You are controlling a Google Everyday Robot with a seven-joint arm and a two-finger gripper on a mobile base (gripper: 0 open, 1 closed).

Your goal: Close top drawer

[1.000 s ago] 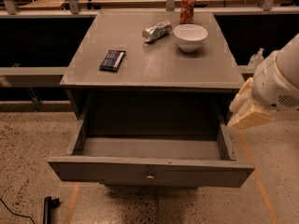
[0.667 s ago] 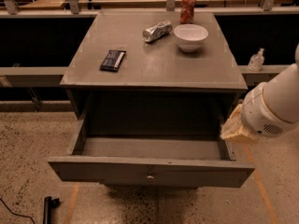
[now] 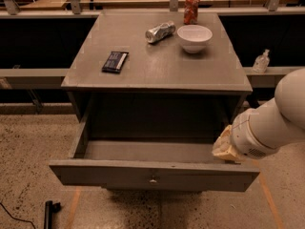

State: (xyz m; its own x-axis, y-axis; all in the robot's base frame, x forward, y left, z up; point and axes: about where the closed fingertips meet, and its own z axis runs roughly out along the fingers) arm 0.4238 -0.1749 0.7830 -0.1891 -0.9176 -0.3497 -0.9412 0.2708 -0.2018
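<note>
Top drawer (image 3: 114, 173) stands open; gripper (image 3: 223, 147) sits at its right front corner, its state not discernible.

1. Smooth white arm (image 3: 281, 113): thick, rounded tubular links with a slightly glossy shell, seen at the right edge of the view; the uppermost link shows as a broad pale dome
2. White cylindrical wrist housing (image 3: 255, 135): narrower than the link above it and set off from it by a thin dark seam ring; a small patch of dark perforations sits low on its underside
3. Cream-yellow, lumpy-surfaced gripper (image 3: 223, 147): warmer in tone than the arm and fixed to the wrist end; it sits at the right inner corner of the wide grey-painted wooden top drawer (image 3: 119, 173), just behind the front panel
</note>
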